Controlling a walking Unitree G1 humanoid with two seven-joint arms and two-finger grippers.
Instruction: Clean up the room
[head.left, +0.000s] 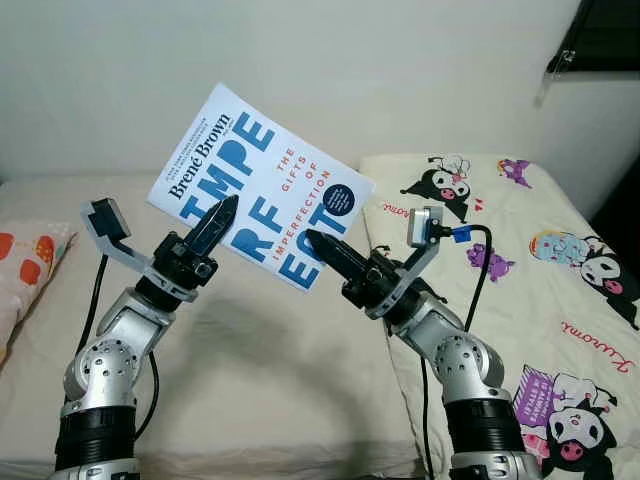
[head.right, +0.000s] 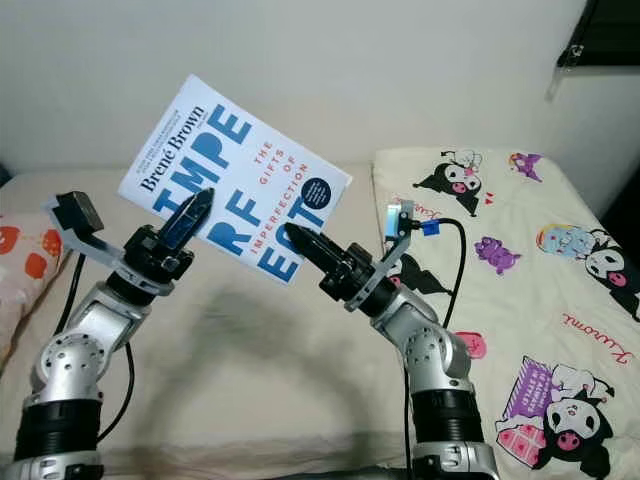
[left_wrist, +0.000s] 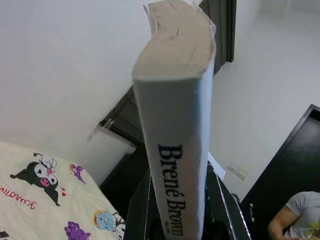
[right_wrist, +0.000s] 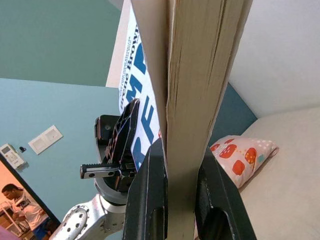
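Paperback book (head.left: 262, 186), glossy white cover with large blue block letters, author name "Brené Brown" in black; held tilted in the air above the bed (head.left: 260, 340), well clear of the mattress. Left gripper (head.left: 222, 215): long black tapered fingers pinching the book at its spine-side edge; the left wrist view shows the pale grey-blue spine (left_wrist: 175, 150) between both fingers, cream page block above with a dented, ragged corner. Right gripper (head.left: 318, 243): fingers clamped on the lower edge of the book; the right wrist view shows matte cream page edges (right_wrist: 200, 100) squeezed between the two black fingers (right_wrist: 147, 200). Bed sheet plain beige, softly creased. Cream blanket (head.left: 520, 260) printed with black-and-white cartoon characters along the bed's right side. Pillow (head.left: 30, 265) with orange-red blotches at the bed's left edge. Person (left_wrist: 295, 215) in a grey shirt, visible in the left wrist view.
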